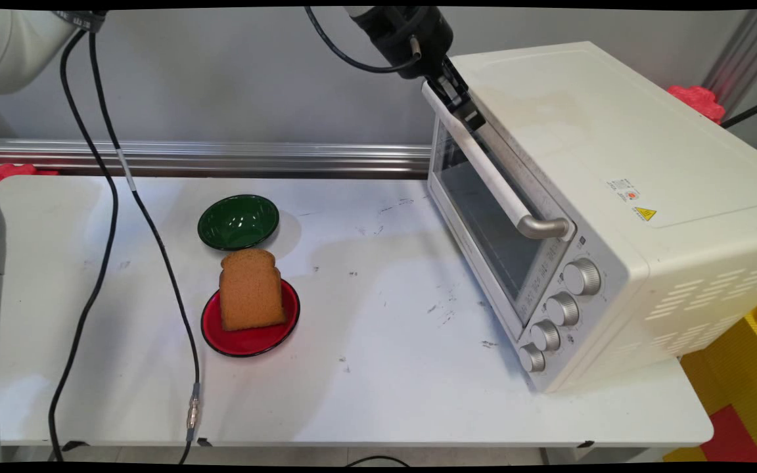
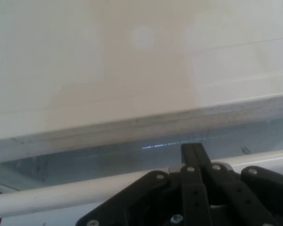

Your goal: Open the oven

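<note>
Reaching down from the top edge, end effector (image 1: pixel 464 105) shut beside oven door handle (image 1: pixel 493 174); oven (image 1: pixel 615 197) door closed.

The toaster oven (image 1: pixel 615 197) has a matt cream shell, glass door and brushed-metal knobs (image 1: pixel 581 276). Left of it, a glossy green bowl (image 1: pixel 238 222), glossy red plate (image 1: pixel 250 336) and rough-crusted bread (image 1: pixel 250 289) sit on the scuffed white table (image 1: pixel 385 368).

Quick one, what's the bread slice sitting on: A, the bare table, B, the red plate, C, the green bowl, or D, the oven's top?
B: the bread slice leans on the red plate, in front of the green bowl.
</note>
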Robot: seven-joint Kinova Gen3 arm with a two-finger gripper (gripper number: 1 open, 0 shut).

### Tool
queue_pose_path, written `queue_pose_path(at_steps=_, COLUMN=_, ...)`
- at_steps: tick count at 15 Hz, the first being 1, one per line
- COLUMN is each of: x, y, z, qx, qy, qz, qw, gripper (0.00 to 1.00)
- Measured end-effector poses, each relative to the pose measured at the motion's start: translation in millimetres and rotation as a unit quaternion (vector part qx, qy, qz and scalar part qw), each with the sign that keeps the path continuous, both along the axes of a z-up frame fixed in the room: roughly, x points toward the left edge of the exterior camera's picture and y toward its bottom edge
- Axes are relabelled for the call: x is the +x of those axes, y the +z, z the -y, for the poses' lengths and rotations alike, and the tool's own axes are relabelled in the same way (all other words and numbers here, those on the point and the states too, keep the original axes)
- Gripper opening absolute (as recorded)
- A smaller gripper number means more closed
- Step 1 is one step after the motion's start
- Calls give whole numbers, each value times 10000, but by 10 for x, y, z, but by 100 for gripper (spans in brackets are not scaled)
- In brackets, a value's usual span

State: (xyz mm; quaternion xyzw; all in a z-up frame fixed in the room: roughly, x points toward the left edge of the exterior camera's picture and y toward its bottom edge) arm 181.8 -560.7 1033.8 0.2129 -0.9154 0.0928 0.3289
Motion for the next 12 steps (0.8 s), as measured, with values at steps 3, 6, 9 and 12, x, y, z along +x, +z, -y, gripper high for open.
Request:
queue_pose_path(at_steps=3, x=-8, y=-40, z=10, qx=1, qy=19, qz=-24, qw=10000, gripper=0)
queue_pose_path(at_steps=6, x=-15, y=-91, z=23, qx=11, qy=58, qz=-68, qw=10000, gripper=0)
queue_pose_path(at_steps=9, x=-16, y=-143, z=37, qx=17, qy=98, qz=-109, qw=9999, gripper=0)
queue_pose_path(at_steps=12, x=-20, y=-171, z=46, qx=18, qy=125, qz=-144, qw=9998, gripper=0)
